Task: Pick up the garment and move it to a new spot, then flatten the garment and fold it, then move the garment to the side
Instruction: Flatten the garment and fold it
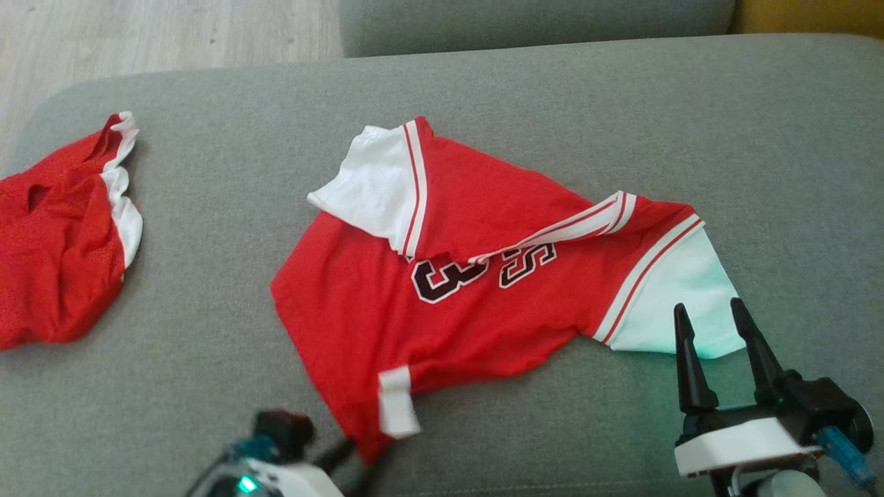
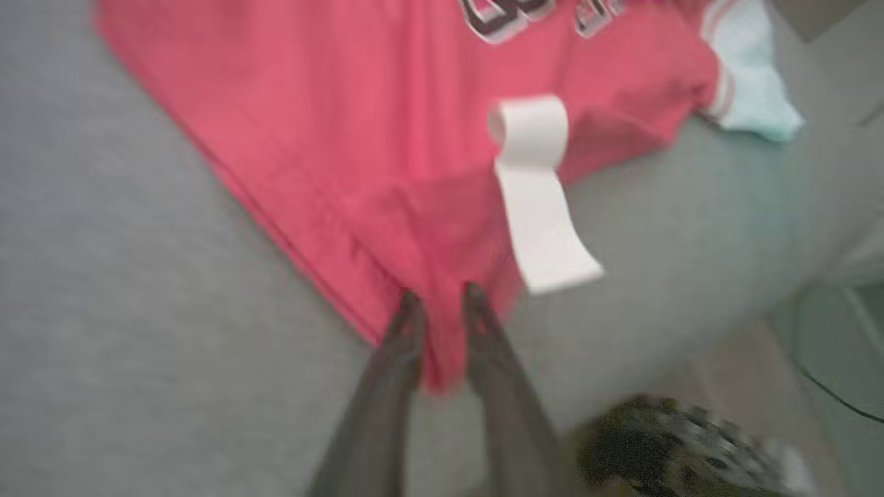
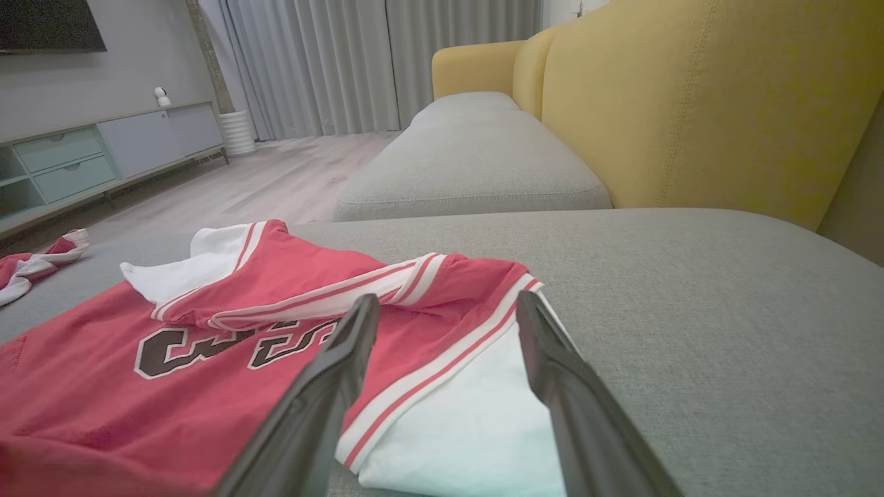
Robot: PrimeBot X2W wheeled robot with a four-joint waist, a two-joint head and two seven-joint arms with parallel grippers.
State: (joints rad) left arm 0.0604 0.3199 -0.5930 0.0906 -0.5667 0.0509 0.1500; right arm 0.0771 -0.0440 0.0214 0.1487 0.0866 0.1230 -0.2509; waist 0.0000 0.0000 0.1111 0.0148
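Our left gripper [image 2: 442, 304] straddles the near hem corner of the red jersey [image 1: 387, 317] on the grey cushion [image 1: 621, 103], though through the wrist view's blur we cannot tell whether it pinches, beside a curled white tag [image 2: 535, 200], a dark "3" legible on the chest, our right gripper [image 1: 709, 305] spread above the white sleeve [image 1: 690, 276], another red garment [image 1: 62, 235] well apart.

Blur leaves unclear whether the left gripper [image 2: 442, 295] holds the jersey [image 2: 311, 138] hem.

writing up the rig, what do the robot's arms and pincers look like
Each pincer has two long, dark, tapering fingers. The right pincer sits on a white block with a black housing and a blue plug. The left pincer has a white wrist with a green light.
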